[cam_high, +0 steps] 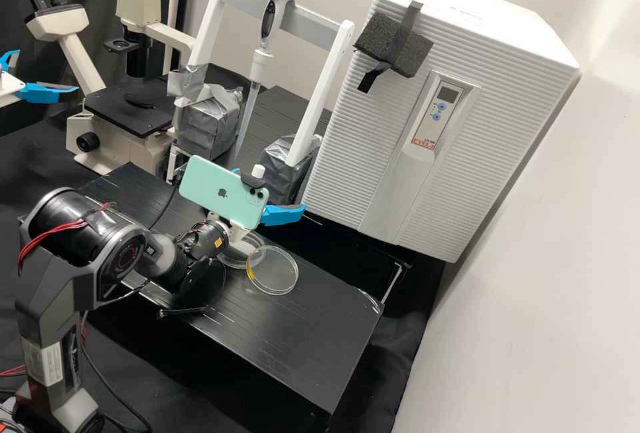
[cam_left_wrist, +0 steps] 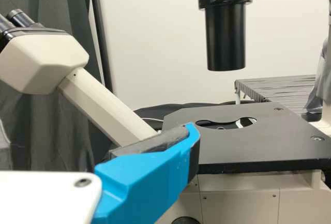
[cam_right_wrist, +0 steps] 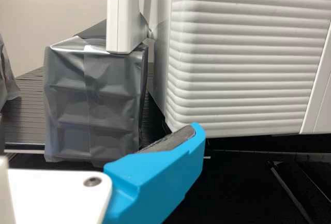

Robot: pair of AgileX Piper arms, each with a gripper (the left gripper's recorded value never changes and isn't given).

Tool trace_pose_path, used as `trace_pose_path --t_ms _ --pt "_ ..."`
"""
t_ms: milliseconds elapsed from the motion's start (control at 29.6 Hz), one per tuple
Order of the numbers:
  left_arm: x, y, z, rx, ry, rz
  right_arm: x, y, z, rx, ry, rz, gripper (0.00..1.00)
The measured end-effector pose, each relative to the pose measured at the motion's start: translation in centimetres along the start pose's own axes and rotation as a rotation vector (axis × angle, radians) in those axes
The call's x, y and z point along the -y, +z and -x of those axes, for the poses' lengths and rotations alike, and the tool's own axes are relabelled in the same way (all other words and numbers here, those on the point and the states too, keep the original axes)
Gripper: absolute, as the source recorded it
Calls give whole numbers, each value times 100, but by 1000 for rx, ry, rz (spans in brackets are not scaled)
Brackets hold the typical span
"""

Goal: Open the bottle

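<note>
Far L: left gripper (cam_high: 44, 73) hangs beside the microscope (cam_high: 100, 110), blue fingers spread apart, nothing btwn them. Its wrist cam puts one finger (cam_left_wrist: 155, 167) near the black stage (cam_left_wrist: 269, 141), w/ the eyepiece tube (cam_left_wrist: 98, 105) slanting behind.

Centre back: white pipette stand (cam_high: 293, 16) w/ a pipette (cam_high: 257, 73) hanging tip-down, each leg set in a grey taped block (cam_high: 207, 116).

Foreground: right arm (cam_high: 87, 246) stretches over the black ridged platform (cam_high: 307, 333), a mint phone (cam_high: 223, 193) mounted at its wrist. Right gripper (cam_high: 270, 192) fingers also stand apart, gripping nothing. A small white-capped piece (cam_high: 258, 170) pokes up above the phone, rest hidden; can't tell if it's the bottle.

Just R of the arm, a clear petri dish (cam_high: 272, 270) lies flat on the platform, a 2nd dish (cam_high: 241, 246) part-hidden beside it.

Far R: ribbed white cabinet (cam_high: 433, 106), black foam pad (cam_high: 393, 43) strapped at its top edge. Right wrist cam sees the ribs past one blue finger (cam_right_wrist: 160, 177).
</note>
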Motion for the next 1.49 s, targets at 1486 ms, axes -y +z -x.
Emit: trace_pose_path --t_ms 1486 --pt "600 361 1208 372 -307 260 0 0 0 0 0 0 100"
